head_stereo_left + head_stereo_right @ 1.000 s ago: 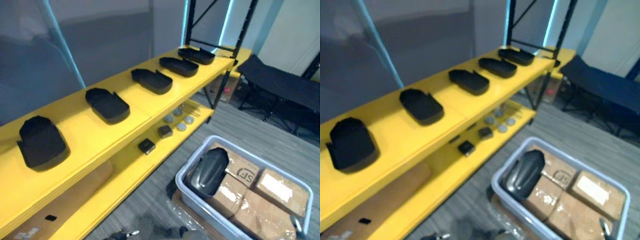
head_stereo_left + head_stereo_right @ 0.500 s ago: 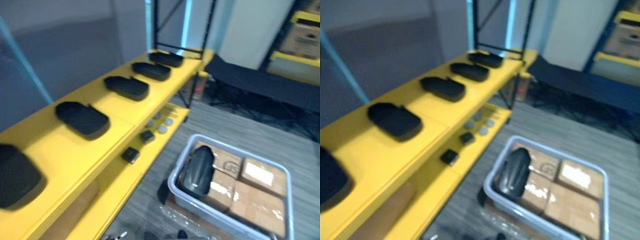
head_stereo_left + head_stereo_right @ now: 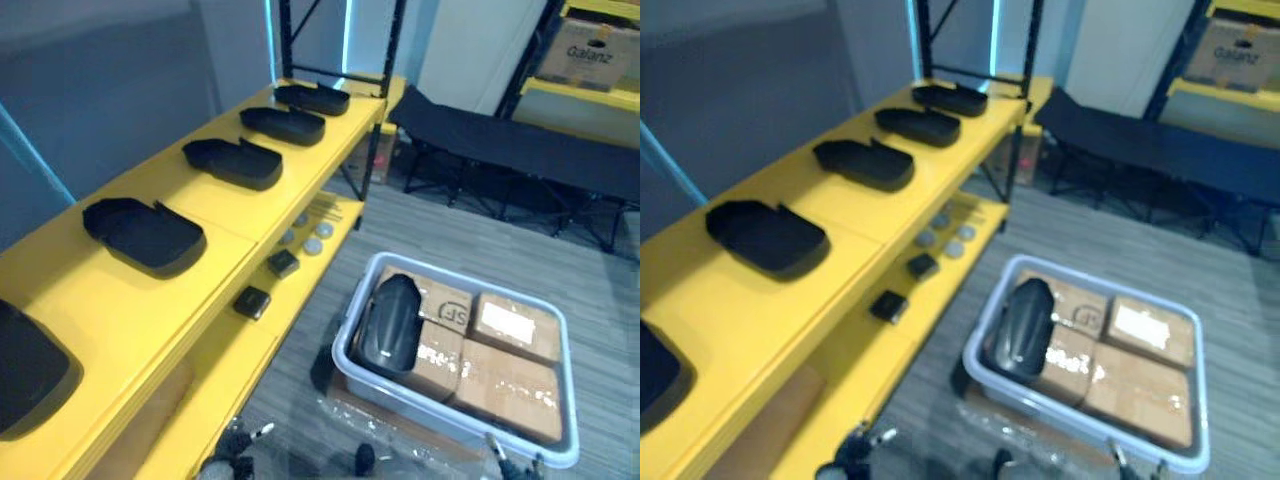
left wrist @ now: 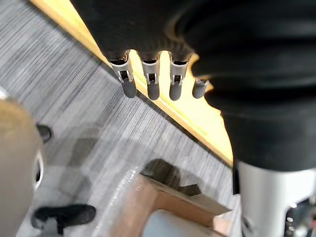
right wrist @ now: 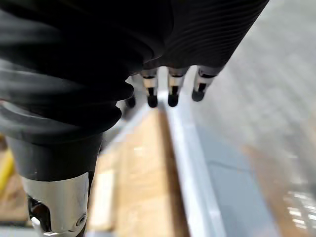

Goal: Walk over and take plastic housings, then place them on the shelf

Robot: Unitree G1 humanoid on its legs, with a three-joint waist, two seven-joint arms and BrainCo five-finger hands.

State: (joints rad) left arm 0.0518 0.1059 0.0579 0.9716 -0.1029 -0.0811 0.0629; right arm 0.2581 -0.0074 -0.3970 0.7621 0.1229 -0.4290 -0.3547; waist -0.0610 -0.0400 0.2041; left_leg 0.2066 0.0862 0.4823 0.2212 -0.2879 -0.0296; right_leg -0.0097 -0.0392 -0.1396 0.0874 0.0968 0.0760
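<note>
A black plastic housing [image 3: 389,323] lies on cardboard boxes inside a grey bin [image 3: 452,438] on the floor. Several more black housings, such as one [image 3: 145,235] and another [image 3: 232,163], lie in a row on the top board of the yellow shelf [image 3: 215,210] to my left. My left hand [image 4: 149,81] hangs with straight fingers above the floor beside the shelf's yellow edge and holds nothing. My right hand [image 5: 171,90] hangs with relaxed fingers over the bin's rim [image 5: 185,163], empty too.
The lower shelf board carries two small dark boxes [image 3: 252,301] and some grey discs [image 3: 313,232]. Sealed cardboard boxes [image 3: 505,375] fill the bin. A black folding cot [image 3: 500,150] stands behind it. Black rack posts [image 3: 388,60] rise at the shelf's far end.
The whole picture has shifted: the camera has turned right, bringing the bin nearer the middle and the cot into fuller view. The housings and bin have not moved.
</note>
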